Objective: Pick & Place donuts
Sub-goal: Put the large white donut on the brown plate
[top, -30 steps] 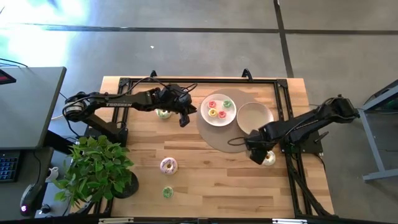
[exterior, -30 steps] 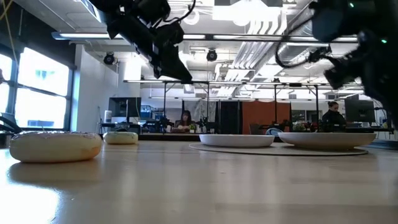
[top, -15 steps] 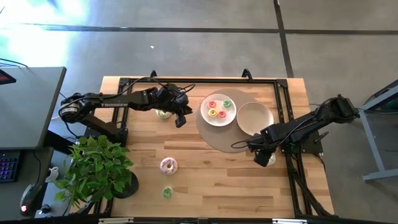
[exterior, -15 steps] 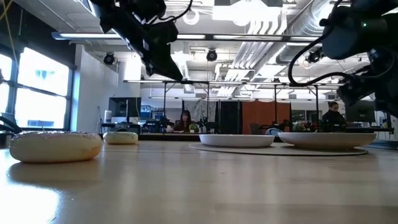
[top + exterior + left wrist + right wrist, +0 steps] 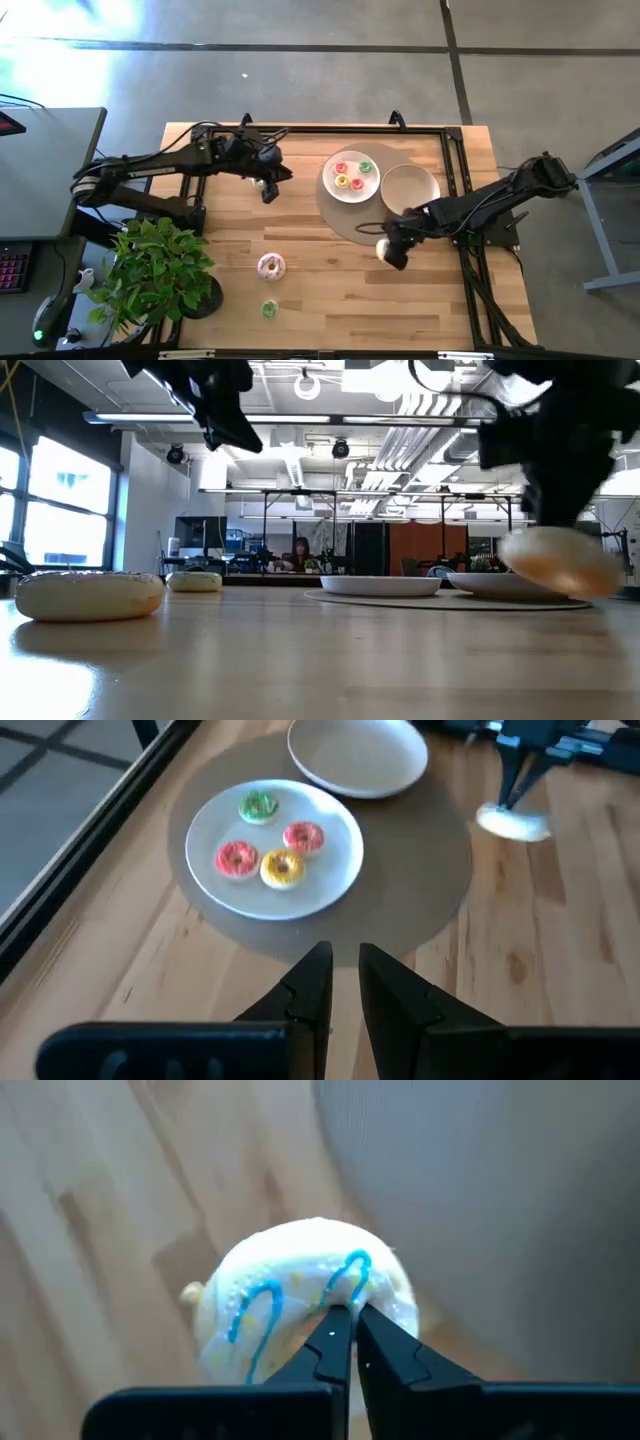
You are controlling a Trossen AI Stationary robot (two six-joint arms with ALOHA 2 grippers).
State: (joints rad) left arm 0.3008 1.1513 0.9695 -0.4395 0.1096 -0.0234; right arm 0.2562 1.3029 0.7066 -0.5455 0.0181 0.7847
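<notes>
R claw (image 5: 345, 1325) pinching white donut (image 5: 300, 1295) above table (image 5: 330, 280); L claw (image 5: 343, 982) nearly together.

Right pincer (image 5: 392, 250), a second ago at tabletop's right edge over white donut (image 5: 383, 247), now sits further toward tabletop middle, just off round mat (image 5: 345, 222), fingers clamped on that donut. Donut gone from its old spot; in low view it hangs clear of tabletop (image 5: 330, 660), in front of empty plate (image 5: 525, 586).

Left pincer (image 5: 267, 189) pulls back from filled plate (image 5: 350, 176), away from mat, now over another white donut (image 5: 260, 183); fingers nearly together, holding nothing.
</notes>
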